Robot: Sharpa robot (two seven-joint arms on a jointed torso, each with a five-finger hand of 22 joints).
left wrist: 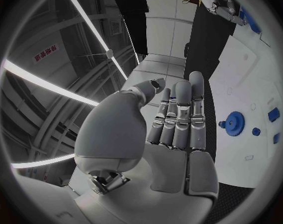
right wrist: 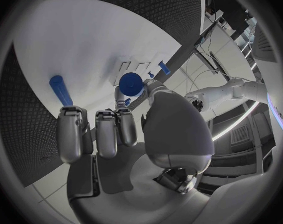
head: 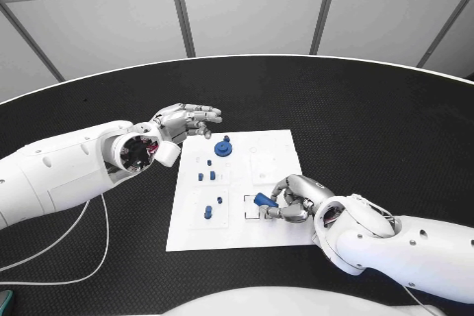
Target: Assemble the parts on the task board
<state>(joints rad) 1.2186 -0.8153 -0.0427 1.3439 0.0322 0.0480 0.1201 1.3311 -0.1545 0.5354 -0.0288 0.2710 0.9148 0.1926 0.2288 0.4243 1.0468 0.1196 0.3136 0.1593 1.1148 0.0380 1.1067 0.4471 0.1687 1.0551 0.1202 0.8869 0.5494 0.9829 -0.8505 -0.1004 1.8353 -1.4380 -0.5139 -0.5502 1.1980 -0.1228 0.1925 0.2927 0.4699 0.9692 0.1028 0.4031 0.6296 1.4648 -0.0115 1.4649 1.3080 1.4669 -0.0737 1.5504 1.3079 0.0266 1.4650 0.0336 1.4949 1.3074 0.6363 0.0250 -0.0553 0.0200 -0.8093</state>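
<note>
Right hand [head: 293,198] is seen low over the near-right part of the task board [head: 277,141], fingers curled in. A small blue part [head: 264,200] is pinched at the fingertips, just above the board surface near a square recess outline. In the right wrist view, a round blue piece [right wrist: 131,83] is held between thumb and a finger; the other fingers [right wrist: 71,133] are curled back toward the palm. A blue elongated part [right wrist: 59,89] is seen lying on the board just beyond those fingers.

Left hand [head: 185,123] is held off the board's far-left corner, above the black table [head: 375,110]. Nothing is held; fingers are loosely bent and apart. In the left wrist view the palm is empty, with fingers [left wrist: 181,112] straight and close together.

On the board, a blue gear-like part [head: 224,148] is seated near the far edge; the same gear [left wrist: 233,120] is seen from the left wrist. Small blue pegs [head: 205,174] stand in the left column mid-board, and more blue pieces [head: 211,208] lie toward the near-left area. The board is lying flat at table centre, between the two arms.
</note>
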